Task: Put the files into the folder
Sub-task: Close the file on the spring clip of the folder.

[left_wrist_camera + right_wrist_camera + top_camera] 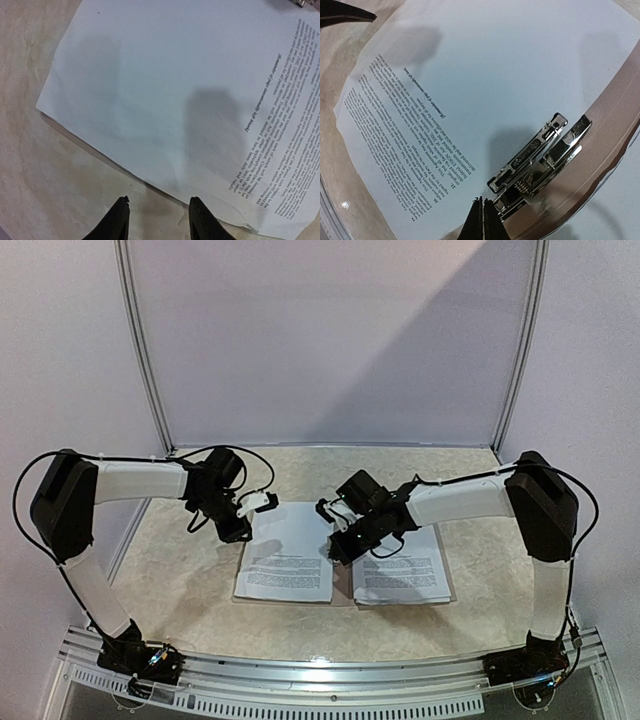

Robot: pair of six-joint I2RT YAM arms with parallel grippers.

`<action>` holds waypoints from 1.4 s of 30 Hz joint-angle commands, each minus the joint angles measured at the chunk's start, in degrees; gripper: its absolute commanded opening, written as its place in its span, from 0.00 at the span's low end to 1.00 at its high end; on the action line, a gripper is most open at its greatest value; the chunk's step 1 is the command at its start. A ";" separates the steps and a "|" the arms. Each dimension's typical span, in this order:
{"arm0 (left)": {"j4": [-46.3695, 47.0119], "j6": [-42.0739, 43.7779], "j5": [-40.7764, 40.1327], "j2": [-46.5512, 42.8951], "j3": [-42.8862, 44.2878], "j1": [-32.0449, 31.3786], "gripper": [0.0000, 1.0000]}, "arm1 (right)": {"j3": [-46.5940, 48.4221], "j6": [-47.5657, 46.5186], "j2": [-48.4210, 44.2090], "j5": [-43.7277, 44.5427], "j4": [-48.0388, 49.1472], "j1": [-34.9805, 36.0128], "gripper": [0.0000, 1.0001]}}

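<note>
The folder (344, 592) lies open and flat on the table, and its tan inside (612, 132) shows in the right wrist view. White printed files cover both halves: one sheet (286, 562) on the left and a stack (405, 575) on the right. My left gripper (238, 530) hovers at the left sheet's left edge. It is open (159, 206), with nothing between its fingers, just off the sheet's (170, 95) edge. My right gripper (336, 546) is shut (482, 202), with its tips on the sheet (470, 75) right beside the shiny metal clip (535, 157) at the spine.
A marbled beige tabletop (190, 580) surrounds the folder. Upright metal frame rails (143, 350) stand at the back corners before a pale wall. An aluminium rail (330, 675) runs along the near edge between the arm bases. A clear plastic edge (332, 212) curves past the sheet.
</note>
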 commanded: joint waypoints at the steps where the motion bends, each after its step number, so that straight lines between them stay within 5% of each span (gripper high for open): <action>1: -1.07 0.08 0.97 0.98 -0.54 -0.10 0.43 | 2.22 -0.94 1.61 -1.57 0.97 -1.17 0.03; 16: -5.44 3.24 5.82 1.64 5.54 -0.49 0.43 | 10.27 -7.95 1.44 -20.20 -1.95 -4.27 0.11; 25: -0.80 5.61 8.57 5.20 9.81 -3.70 0.44 | 1.71 -13.16 -8.90 -18.93 0.71 -7.82 0.47; 30: 5.55 5.23 7.00 11.11 14.25 -6.60 0.44 | -2.81 -9.82 -9.25 -18.86 5.23 -12.20 0.39; 38: 7.52 3.82 8.87 19.34 18.45 -8.36 0.44 | -9.44 -12.18 -8.97 -22.53 11.88 -12.40 0.40; 42: 8.23 3.56 7.63 21.87 18.29 -9.13 0.43 | -9.86 -10.79 -7.34 -24.93 15.24 -13.29 0.31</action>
